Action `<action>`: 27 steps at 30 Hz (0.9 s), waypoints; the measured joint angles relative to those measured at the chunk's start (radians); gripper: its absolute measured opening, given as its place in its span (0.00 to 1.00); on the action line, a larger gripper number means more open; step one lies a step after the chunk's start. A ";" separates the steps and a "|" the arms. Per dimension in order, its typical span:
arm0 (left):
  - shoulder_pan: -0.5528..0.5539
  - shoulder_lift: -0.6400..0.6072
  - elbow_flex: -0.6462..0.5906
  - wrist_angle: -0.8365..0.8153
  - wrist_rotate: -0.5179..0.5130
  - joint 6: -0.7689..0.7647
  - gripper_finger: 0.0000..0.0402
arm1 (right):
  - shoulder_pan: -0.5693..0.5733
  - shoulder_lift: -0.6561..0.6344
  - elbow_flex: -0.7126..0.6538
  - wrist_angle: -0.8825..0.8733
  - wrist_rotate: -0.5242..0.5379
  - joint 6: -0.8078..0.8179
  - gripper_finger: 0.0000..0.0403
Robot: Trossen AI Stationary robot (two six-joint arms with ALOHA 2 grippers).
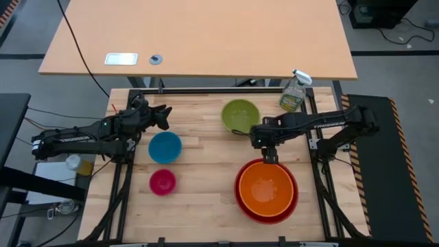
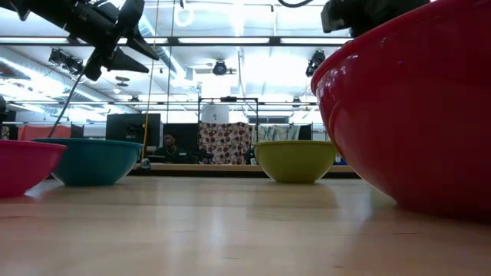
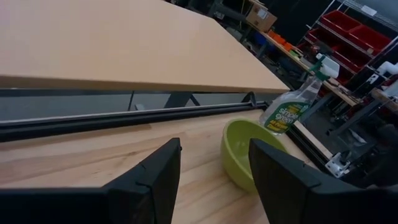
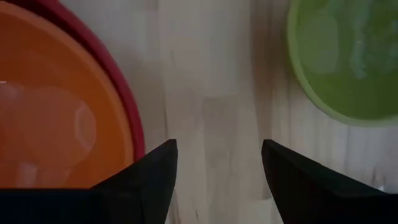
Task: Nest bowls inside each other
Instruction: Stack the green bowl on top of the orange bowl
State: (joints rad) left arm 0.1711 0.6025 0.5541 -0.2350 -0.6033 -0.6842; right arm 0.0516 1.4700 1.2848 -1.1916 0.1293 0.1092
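Orange bowl [image 1: 266,190] sits nested in red bowl [image 1: 241,199] at table's 5 o'clock; my right claw [image 1: 270,157] hangs apart between them and green bowl [image 1: 240,115] at 1 o'clock, my likely next grab; left claw [image 1: 163,116] apart, idle.

Overhead looks straight down, low camera sits level at tabletop; both catch the green bowl [image 1: 240,115].

The wooden table [image 1: 206,206] carries five bowls and a spray bottle [image 1: 295,91].
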 joint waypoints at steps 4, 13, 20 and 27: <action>0.000 0.000 0.000 -0.003 0.000 0.000 0.48 | 0.009 0.000 -0.051 -0.006 0.028 0.106 0.60; 0.000 0.005 0.000 -0.004 0.000 0.000 0.48 | 0.047 0.000 -0.105 0.030 0.030 0.152 0.60; 0.000 0.006 0.000 -0.001 0.000 0.000 0.48 | 0.046 -0.011 -0.105 0.108 0.016 0.176 0.60; 0.000 0.006 0.000 0.001 0.000 -0.003 0.48 | -0.057 0.038 -0.105 0.292 0.073 0.126 0.60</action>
State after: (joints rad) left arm 0.1707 0.6090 0.5541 -0.2337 -0.6030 -0.6868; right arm -0.0049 1.5075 1.1797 -0.8992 0.2019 0.2354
